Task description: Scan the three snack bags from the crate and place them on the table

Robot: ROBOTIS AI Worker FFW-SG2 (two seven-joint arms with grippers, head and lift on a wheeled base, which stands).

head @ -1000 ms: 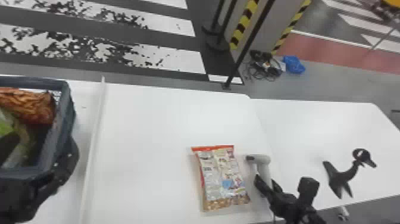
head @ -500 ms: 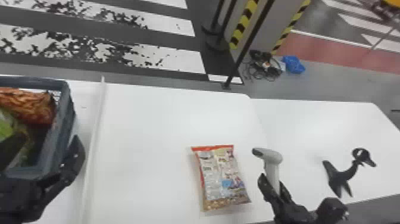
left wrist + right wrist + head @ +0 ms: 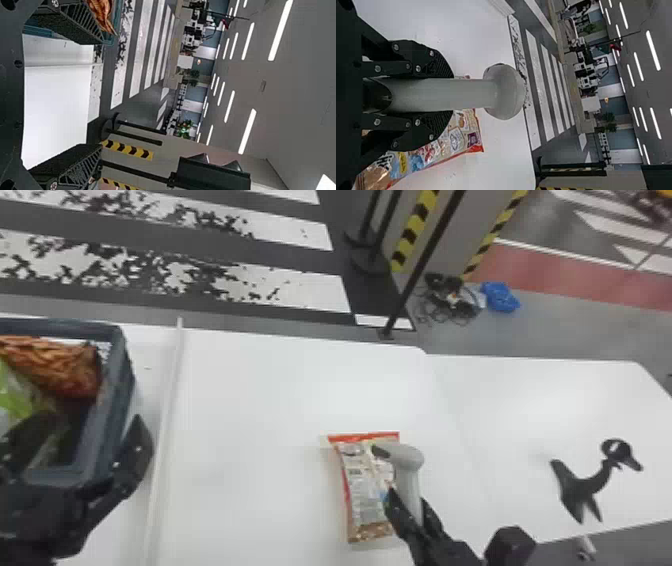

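Observation:
At the right of centre in the head view, my right gripper is shut on the grey scanner, whose head stands over the upper right part of a snack bag lying on the table. In the right wrist view both fingers of the right gripper press the handle of the scanner, with the bag beyond. My left gripper is at the crate, one finger over its inside and one outside; the left gripper stands wide open. Inside the crate are an orange-brown bag and a green bag.
A black scanner stand rests on the right table. A raised white strip runs between the crate and the bag. Posts and a striped pillar stand behind the tables.
The right gripper has lifted the scanner and brought it left over the bag's edge. The left gripper has barely moved at the crate's side, and its fingers are still wide apart.

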